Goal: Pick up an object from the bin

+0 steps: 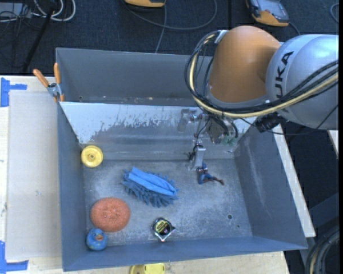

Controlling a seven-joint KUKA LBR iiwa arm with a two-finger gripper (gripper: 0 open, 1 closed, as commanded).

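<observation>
Fingers [201, 173] hang low just beside a small blue-brown item [208, 180], presumably lined up to grasp; their opening cannot be told.

Claw [200, 166] low over a small blue thing [205, 178] (right of centre), blue brush [150, 187] to its left

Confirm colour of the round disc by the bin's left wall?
Yellow; the disc shows best in the camera view.

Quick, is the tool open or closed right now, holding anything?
Tool: cannot be told; its tip is at a small blue-and-dark thing right of the blue brush.
</observation>
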